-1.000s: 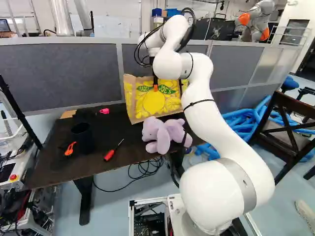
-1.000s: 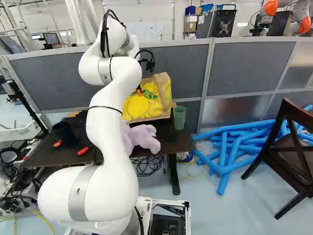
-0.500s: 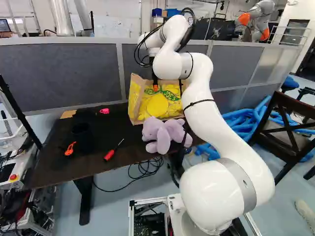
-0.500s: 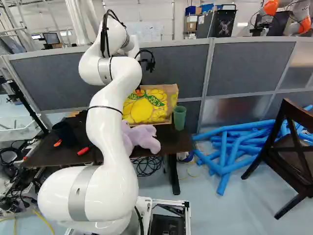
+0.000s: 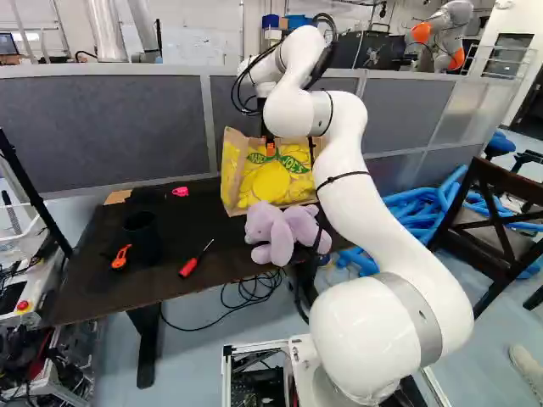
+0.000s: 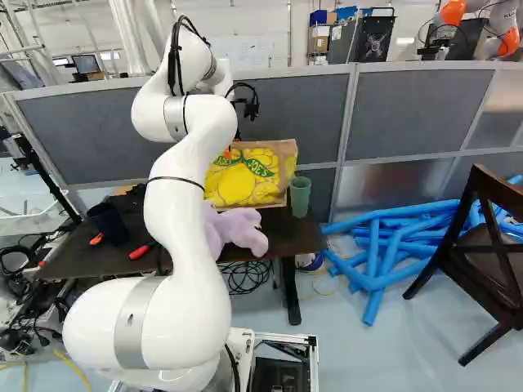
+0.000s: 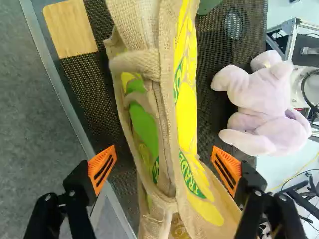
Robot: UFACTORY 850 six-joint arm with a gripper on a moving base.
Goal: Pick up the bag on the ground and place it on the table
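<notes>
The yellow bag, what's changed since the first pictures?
The yellow woven bag straightened from its tilt on the dark table; its top went lower and rightward in the right base view. The black, orange-padded tool is open around it now. The purple plush toy and red screwdriver stayed put.

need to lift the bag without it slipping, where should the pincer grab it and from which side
Probably by the top edge of the bag, from straight above, closing on its two broad faces. It stands upright on the table, its narrow top running between the pads of the open pincer, one beside each face. The soft handle looks likelier to fold.
</notes>
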